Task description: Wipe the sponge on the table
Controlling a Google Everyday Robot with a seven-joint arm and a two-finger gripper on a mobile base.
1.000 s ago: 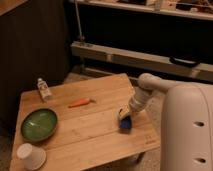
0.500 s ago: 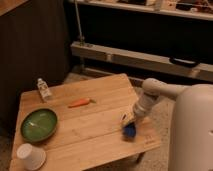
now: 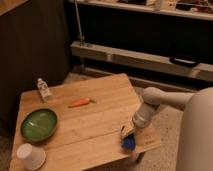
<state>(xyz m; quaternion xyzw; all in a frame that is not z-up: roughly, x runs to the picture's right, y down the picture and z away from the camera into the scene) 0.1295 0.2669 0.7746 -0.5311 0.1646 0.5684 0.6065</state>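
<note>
White rounded arm, hand at table edge

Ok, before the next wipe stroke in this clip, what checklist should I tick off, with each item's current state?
1. Sponge on the table: ok, near the corner closest to the arm.
2. Gripper at the sponge: ok, right on top of it.
3. Secure grip on the sponge: cannot tell.
4. Margin to the table edge: not ok, the sponge lies close to the front edge.
5. Carrot, green bowl and cup away from the sponge: ok, all on the table's other half.
</note>
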